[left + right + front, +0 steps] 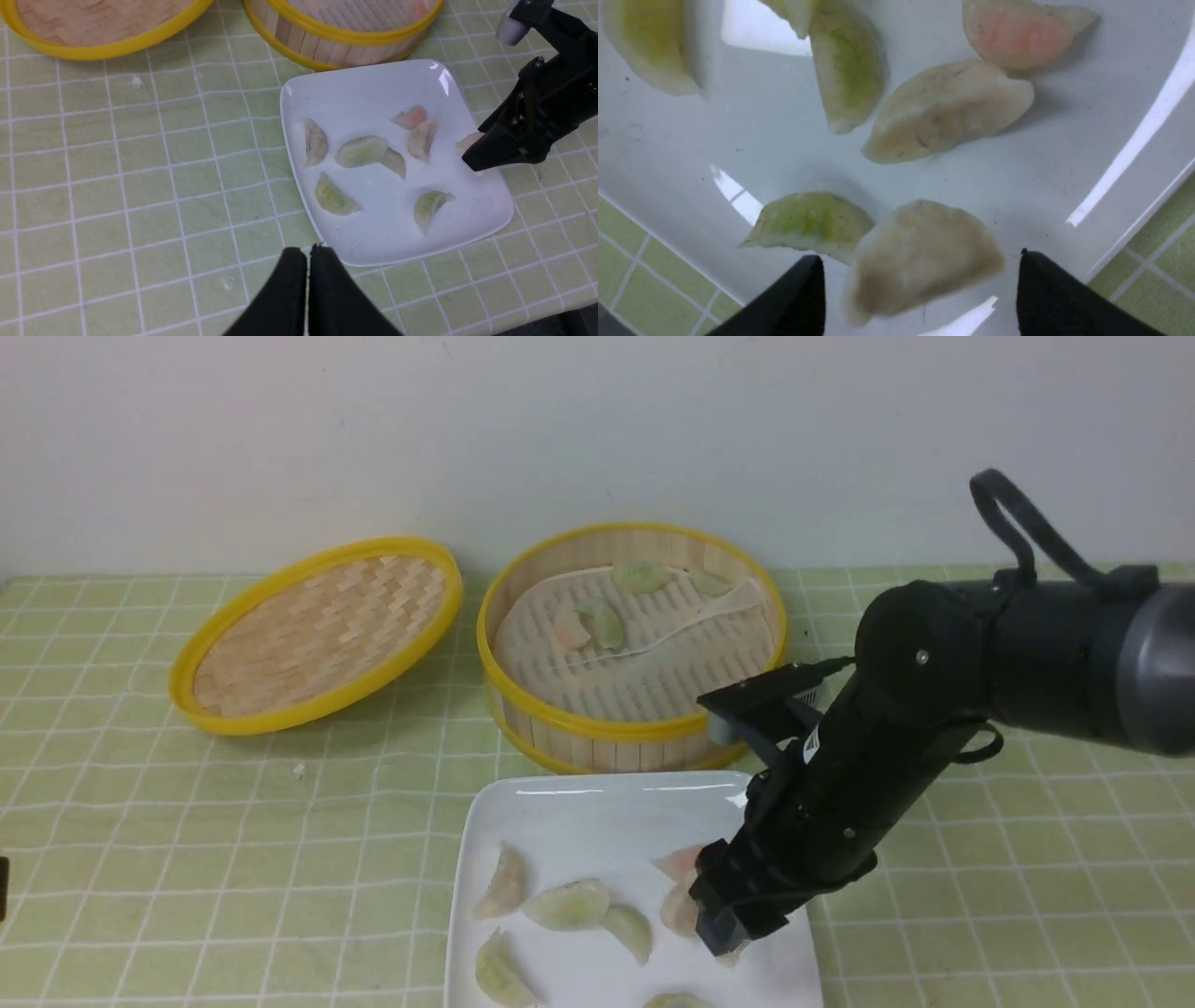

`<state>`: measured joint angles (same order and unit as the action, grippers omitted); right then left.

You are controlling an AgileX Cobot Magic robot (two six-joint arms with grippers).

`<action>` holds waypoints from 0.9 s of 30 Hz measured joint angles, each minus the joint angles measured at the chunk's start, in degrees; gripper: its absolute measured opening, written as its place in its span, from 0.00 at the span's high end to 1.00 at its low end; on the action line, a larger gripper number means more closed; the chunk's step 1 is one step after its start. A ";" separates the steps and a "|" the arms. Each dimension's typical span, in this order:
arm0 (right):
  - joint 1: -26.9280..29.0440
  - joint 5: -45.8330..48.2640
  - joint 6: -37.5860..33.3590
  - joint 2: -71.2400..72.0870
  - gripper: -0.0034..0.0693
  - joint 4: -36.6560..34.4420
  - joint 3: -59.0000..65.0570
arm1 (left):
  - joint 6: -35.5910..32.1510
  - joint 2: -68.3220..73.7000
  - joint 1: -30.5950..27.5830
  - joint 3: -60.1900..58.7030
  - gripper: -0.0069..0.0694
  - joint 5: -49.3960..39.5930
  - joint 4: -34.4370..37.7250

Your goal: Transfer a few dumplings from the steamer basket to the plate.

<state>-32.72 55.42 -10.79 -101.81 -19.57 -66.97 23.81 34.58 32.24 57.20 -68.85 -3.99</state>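
Note:
The steamer basket (597, 728) stands at the back centre and holds several dumplings (607, 623) on its whitish liner. The white plate (579, 812) lies just in front of it with several dumplings (567, 903) on it. My right gripper (724, 933) hangs low over the plate's right side with its jaws wide apart. In the right wrist view a blurred cream dumpling (924, 252) lies between the open fingers of this gripper (920, 268), untouched by either. My left gripper (306, 252) is shut and empty, raised high above the table, well away from the plate.
The shallow woven lid (317, 633) with a yellow rim leans at the back left of the basket. A green checked cloth (233, 859) covers the table. A wall runs close behind the basket and lid.

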 joint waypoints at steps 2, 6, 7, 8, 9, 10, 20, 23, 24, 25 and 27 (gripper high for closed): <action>0.00 2.77 1.63 0.00 0.15 0.84 -2.05 | 0.00 0.00 0.00 0.00 0.92 0.05 0.00; 0.00 8.87 3.97 0.81 0.10 2.74 -6.74 | 0.00 0.00 0.00 0.00 0.92 0.66 -0.06; 0.00 11.19 4.77 2.08 0.13 3.31 -8.24 | 0.00 0.00 0.00 0.00 0.92 1.28 -0.20; 0.00 12.11 5.03 2.57 0.14 3.68 -8.91 | 0.00 0.00 0.00 0.00 0.92 1.88 -0.39; 0.00 13.26 5.49 4.76 0.19 4.38 -10.27 | 0.00 0.00 0.00 0.00 0.92 2.99 -0.70; 0.00 13.73 6.00 6.36 0.24 4.94 -10.83 | 0.00 0.00 0.00 0.00 0.92 3.86 -0.96; 0.00 12.21 12.68 36.31 0.90 12.73 -10.31 | 0.00 0.00 0.00 -3.30 0.92 15.61 -1.79; 0.00 2.84 13.92 52.24 0.96 16.32 -3.82 | 0.00 0.00 0.00 -4.71 0.92 18.50 -1.79; 0.00 2.29 13.92 53.08 0.97 16.32 -3.28 | 0.00 0.00 0.00 -4.78 0.92 18.62 -1.79; 0.00 -2.35 13.99 60.04 0.97 16.98 1.44 | 0.00 0.00 0.00 -4.96 0.92 20.11 -1.79; 0.00 -8.33 14.07 68.76 0.97 17.27 7.85 | 0.00 0.00 0.00 -5.04 0.92 21.54 -1.79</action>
<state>-32.72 47.09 3.27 -33.05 -2.30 -59.11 23.81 34.58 32.24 52.16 -47.31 -5.78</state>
